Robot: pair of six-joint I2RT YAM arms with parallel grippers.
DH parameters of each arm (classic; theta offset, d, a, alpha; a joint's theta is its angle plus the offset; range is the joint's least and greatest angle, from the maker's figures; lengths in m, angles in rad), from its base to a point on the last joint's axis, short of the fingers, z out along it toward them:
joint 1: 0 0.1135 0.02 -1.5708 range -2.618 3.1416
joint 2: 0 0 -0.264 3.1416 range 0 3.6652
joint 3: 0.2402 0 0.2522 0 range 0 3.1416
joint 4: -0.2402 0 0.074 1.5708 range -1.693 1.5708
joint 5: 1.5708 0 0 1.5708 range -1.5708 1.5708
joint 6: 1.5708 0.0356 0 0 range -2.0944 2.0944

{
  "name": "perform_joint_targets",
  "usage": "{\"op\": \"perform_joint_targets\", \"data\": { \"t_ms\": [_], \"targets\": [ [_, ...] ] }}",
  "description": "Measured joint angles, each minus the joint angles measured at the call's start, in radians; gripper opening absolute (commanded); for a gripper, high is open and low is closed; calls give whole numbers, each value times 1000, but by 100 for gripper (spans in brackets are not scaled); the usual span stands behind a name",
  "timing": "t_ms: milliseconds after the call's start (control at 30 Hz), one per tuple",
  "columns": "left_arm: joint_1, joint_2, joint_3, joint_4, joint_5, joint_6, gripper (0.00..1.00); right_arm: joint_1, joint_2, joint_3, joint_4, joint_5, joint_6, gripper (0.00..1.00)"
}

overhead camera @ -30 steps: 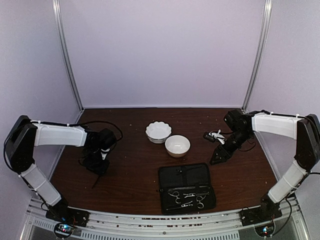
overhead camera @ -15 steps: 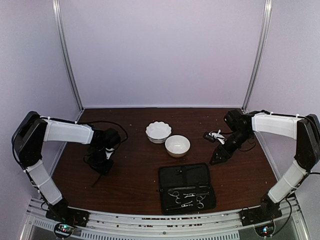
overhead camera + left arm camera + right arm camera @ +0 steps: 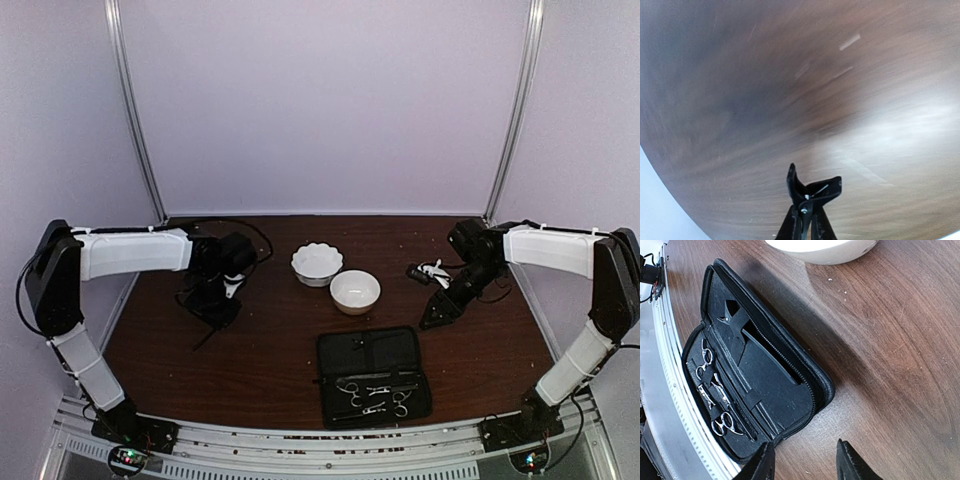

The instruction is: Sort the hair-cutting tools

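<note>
My left gripper is shut on a thin black clip. The clip's pinch end sticks out past the fingertips in the left wrist view, above bare wood. In the top view the clip hangs below the gripper, left of the bowls. Two silver scissors lie in the near half of an open black zip case. They also show in the right wrist view. A second black clip lies in the case's other half. My right gripper is open and empty, just right of the case.
A scalloped white bowl and a plain white bowl stand mid-table behind the case. The plain bowl's edge shows in the right wrist view. The metal rail runs along the near table edge.
My left arm has swung away from the near edge and to the right, carrying the black clip toward the bowls. The right arm has not moved.
</note>
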State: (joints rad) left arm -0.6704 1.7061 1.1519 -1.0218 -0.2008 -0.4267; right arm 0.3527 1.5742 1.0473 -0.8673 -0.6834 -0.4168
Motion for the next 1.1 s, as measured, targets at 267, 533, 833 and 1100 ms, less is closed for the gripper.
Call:
{"op": "perform_joint_targets", "data": {
  "t_ms": [267,533,833,1100],
  "targets": [
    [-249,13,313,-9,55,64,0,0,1,0,0,0,-3,43],
    [-448,201,596,107,159,196,0,0,1,0,-3,0,-4,43],
    [-538,341,642,364,276,292,0,-26,2,0,-8,-5,-3,44],
    [-549,420,642,634,415,302,0,-135,2,0,-13,-23,0,45]
  ]
}}
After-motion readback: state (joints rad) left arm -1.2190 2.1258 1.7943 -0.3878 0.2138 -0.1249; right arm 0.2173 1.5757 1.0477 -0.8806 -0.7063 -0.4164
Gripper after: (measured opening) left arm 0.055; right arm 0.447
